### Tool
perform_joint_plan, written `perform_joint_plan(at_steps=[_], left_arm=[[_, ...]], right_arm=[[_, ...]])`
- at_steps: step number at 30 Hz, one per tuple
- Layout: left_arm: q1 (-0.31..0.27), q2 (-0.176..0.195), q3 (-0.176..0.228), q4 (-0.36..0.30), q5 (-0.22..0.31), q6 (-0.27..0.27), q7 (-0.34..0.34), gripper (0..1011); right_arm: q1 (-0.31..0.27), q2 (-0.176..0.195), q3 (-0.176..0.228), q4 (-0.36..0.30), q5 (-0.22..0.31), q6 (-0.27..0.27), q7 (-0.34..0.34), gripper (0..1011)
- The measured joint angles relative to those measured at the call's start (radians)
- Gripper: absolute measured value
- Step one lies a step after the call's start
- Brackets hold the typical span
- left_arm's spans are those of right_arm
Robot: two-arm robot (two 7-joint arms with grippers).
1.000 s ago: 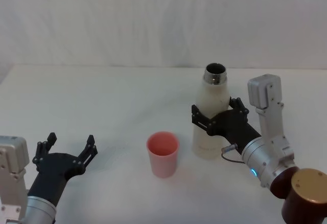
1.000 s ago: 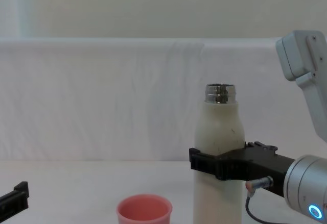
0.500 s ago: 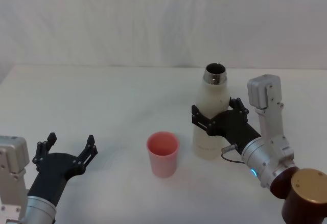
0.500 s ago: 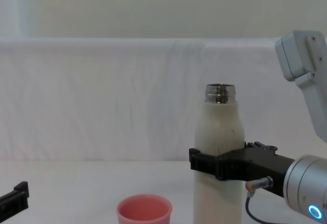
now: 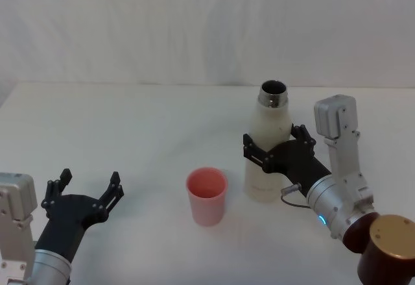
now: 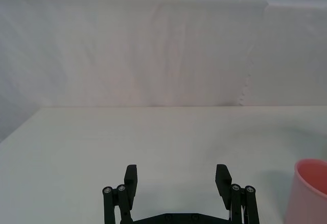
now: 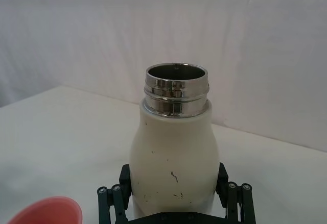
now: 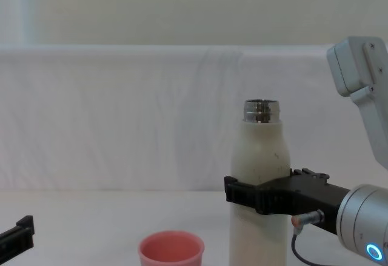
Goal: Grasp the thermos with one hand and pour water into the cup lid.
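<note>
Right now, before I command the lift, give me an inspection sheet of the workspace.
Surface: white table, bare and dry where visible.
Job's things: thermos upright, uncapped; pink cup lid upright to its left, standing apart.
Clutter: brown cylinder with gold top by the right arm.
Grippers: right end effector fingers on both sides of the thermos body; left end effector open, idle at the near left.
Cables: short grey lead at the right wrist.
Surroundings: white cloth backdrop.

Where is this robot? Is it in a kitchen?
Probably not a kitchen; more likely a test room. There's a plain white table, a white cloth backdrop, and just a bottle and pink cup.
</note>
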Motion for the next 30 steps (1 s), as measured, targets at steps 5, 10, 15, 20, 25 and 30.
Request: perform_joint_plan(at_steps=[5,10,15,20,25,30], left_arm=[[0.000,0.000,0.000,0.000,0.000,0.000,0.000,1001],[0.000,0.000,0.000,0.000,0.000,0.000,0.000,1001],[0.000,0.000,0.000,0.000,0.000,0.000,0.000,1001],[0.000,0.000,0.000,0.000,0.000,0.000,0.000,1001],[0.000,0.000,0.000,0.000,0.000,0.000,0.000,1001],[0.000,0.000,0.000,0.000,0.000,0.000,0.000,1001]], right_arm=[[0.000,0.000,0.000,0.000,0.000,0.000,0.000,1000],[0.000,0.000,0.000,0.000,0.000,0.000,0.000,959],[0.000,0.000,0.000,0.000,0.000,0.000,0.001,959],[0.000,0.000,0.000,0.000,0.000,0.000,0.001,958],[0.000,0.000,0.000,0.000,0.000,0.000,0.001,958],[-0.002,-0.001,0.000,-0.002,-0.001,-0.001,0.000,958]])
